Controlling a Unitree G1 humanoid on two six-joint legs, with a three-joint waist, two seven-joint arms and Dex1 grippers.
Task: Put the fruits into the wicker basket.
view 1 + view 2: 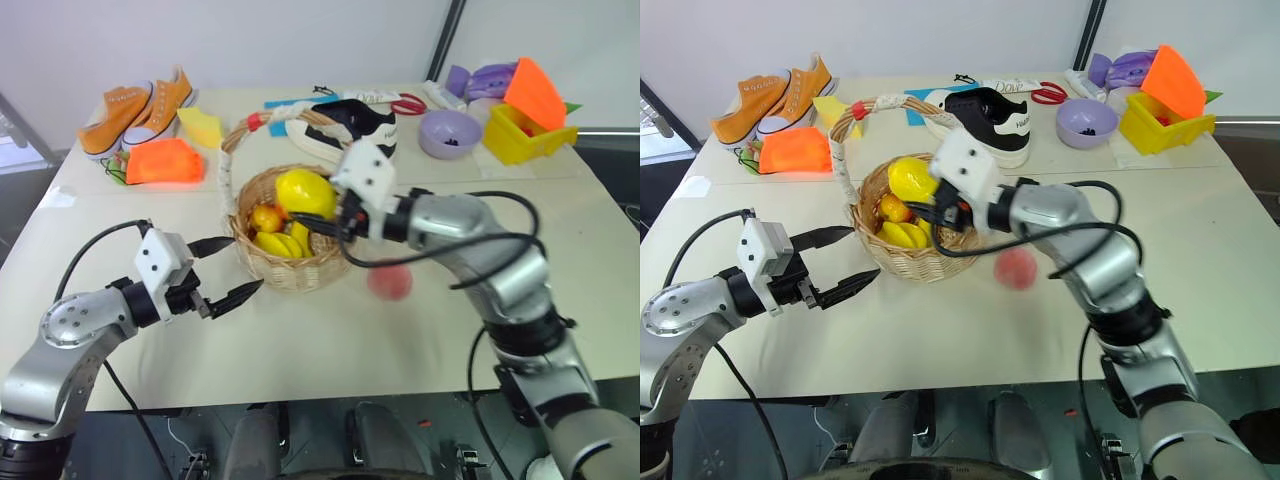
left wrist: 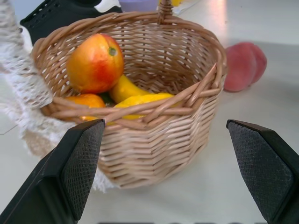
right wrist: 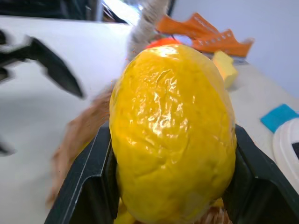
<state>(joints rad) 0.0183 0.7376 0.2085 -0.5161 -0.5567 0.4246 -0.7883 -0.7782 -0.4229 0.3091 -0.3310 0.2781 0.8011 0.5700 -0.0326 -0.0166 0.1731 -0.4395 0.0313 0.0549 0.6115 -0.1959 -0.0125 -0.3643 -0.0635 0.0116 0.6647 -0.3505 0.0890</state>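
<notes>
My right gripper (image 1: 322, 207) is shut on a glossy yellow lemon-shaped fruit (image 1: 305, 192), holding it just above the open top of the wicker basket (image 1: 297, 272). Seen from the right wrist, that fruit (image 3: 173, 135) sits between the two black fingers. The basket holds a red-orange fruit (image 2: 95, 63) and some yellow pieces; its tall wrapped handle (image 1: 232, 150) arches over the far left side. A pinkish-red peach (image 1: 389, 283) lies on the table just right of the basket, under my right forearm. My left gripper (image 1: 241, 265) stands open beside the basket's left wall, holding nothing.
At the back of the table are orange sneakers (image 1: 135, 110), an orange cloth bundle (image 1: 165, 160), a yellow sponge (image 1: 200, 125), a black-and-white shoe (image 1: 345, 125), a purple bowl (image 1: 450, 132) and a yellow bin (image 1: 525, 132). Bare tabletop lies in front of the basket.
</notes>
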